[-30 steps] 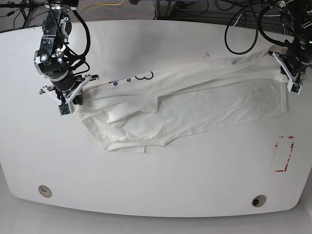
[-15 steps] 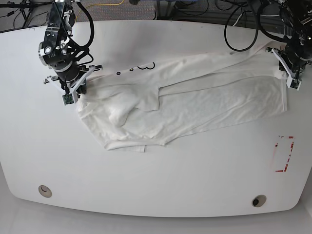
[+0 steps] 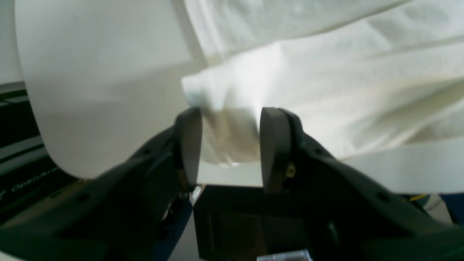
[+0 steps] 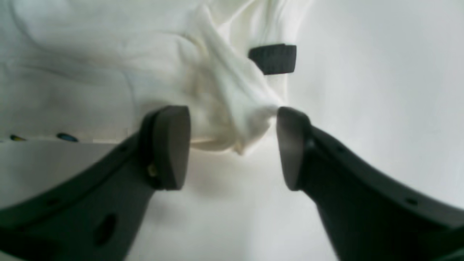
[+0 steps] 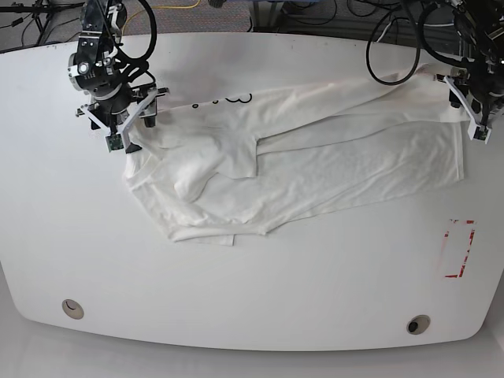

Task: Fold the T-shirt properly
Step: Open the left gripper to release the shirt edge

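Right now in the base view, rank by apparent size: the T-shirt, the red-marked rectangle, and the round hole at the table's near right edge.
1. T-shirt, largest by far.
2. Red-marked rectangle.
3. Round hole, smallest, though it sits nearer the camera.

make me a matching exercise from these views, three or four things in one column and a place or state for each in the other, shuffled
Things:
1. T-shirt
2. left gripper
3. right gripper
4. red rectangle mark

Places or states:
A. jaws apart around a bunched cloth corner, coloured dots off to one side
B. on bare table, base view's right
C. spread crumpled across the table
D. jaws apart either side of a cloth corner at the table edge

Pairs: 1-C, 2-D, 3-A, 4-B
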### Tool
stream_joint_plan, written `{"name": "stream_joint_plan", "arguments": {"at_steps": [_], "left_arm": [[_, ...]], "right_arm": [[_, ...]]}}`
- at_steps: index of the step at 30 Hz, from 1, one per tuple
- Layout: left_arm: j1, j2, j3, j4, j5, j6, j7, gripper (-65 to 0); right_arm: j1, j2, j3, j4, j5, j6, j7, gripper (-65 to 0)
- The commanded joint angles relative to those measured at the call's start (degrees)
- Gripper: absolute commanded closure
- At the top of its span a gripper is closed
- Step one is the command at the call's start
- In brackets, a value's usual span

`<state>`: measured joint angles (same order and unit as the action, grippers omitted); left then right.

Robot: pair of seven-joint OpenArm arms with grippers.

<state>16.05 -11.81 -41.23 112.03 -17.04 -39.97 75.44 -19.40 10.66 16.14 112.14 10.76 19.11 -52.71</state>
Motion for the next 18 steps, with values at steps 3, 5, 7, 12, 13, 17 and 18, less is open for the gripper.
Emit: {"name": "stream_joint_plan", "arguments": {"at_steps": [3,5,7,12,13,17,18], "left_arm": [[-0.60,-1.08,0.36,0.79,-0.20,-0.03,-1.26,-27.5],[-0.70,-1.15,0.41,0.70,-0.15,-0.03,-1.25,-27.9],[-0.84,-1.26,0.56,0.58,-0.11,-0.03,-1.18,-28.7],[-1.63,-1.79,1.24,0.65,0.01,-0.03,-1.48,-34.6],[-1.81,-1.84,1.28,0.60,0.01,-0.03,-1.52,-35.2],[-2.57,-2.00,1.38,0.56,0.02,-0.03,-1.56,-36.8],[-2.73,-2.03,1.40,0.55,0.02,-0.03,-1.62,-37.0]], "right_arm": [[1.00,0.79,0.74,2.16,0.09,-0.23,0.94,-43.4],[1.05,0.82,0.84,2.22,0.10,-0.19,0.90,-43.8],[1.14,0.83,1.05,2.26,0.16,-0.08,0.90,-44.2],[1.31,1.02,1.53,2.20,0.46,0.27,0.93,-46.0],[1.41,1.02,1.68,2.22,0.46,0.36,0.92,-46.2],[1.52,0.98,2.04,2.33,0.52,0.52,0.90,-46.8],[1.53,0.96,2.01,2.35,0.49,0.53,0.92,-47.0]]}}
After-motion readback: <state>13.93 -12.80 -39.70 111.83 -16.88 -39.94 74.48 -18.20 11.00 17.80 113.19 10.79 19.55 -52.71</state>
